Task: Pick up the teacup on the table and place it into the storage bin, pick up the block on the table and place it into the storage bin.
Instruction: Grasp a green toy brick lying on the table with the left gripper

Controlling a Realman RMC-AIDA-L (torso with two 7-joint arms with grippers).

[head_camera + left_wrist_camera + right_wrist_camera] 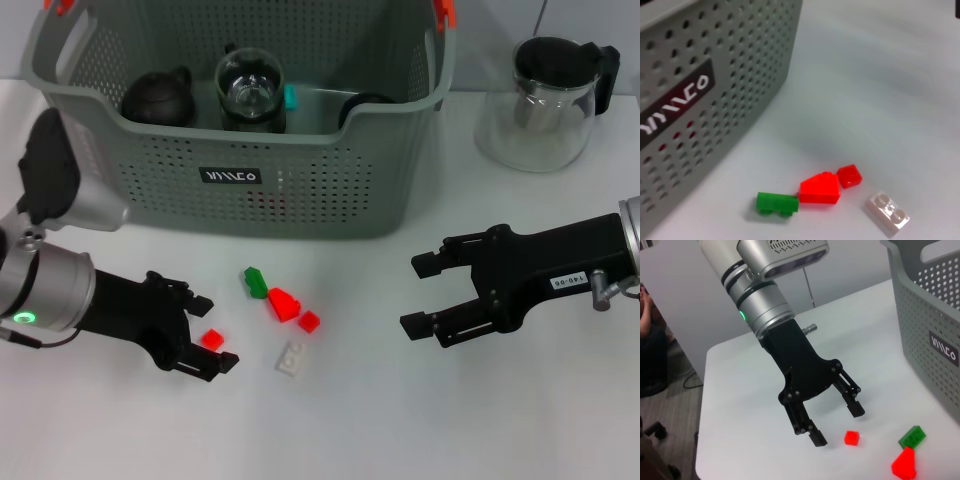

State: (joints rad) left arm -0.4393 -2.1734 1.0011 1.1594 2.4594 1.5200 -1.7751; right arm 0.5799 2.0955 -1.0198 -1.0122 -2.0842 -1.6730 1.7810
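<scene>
A small red block [211, 338] [851, 438] lies on the white table, just at the tips of my open left gripper [215, 334] [838, 426], untouched. Close by lie a green block [253, 282] [777, 203], a larger red block [283, 303] [820, 189], another small red block [309, 321] [849, 176] and a white block [292, 358] [887, 213]. The grey storage bin [330, 190] [715, 65] stands behind them. No teacup shows on the table. My right gripper [413, 295] hangs open and empty at the right.
Inside the bin sit a dark round pot [157, 97], a glass vessel [252, 92] and something teal [291, 97]. A glass teapot with a black lid [545, 100] stands on the table to the bin's right. The table's edge [705, 405] runs behind my left arm.
</scene>
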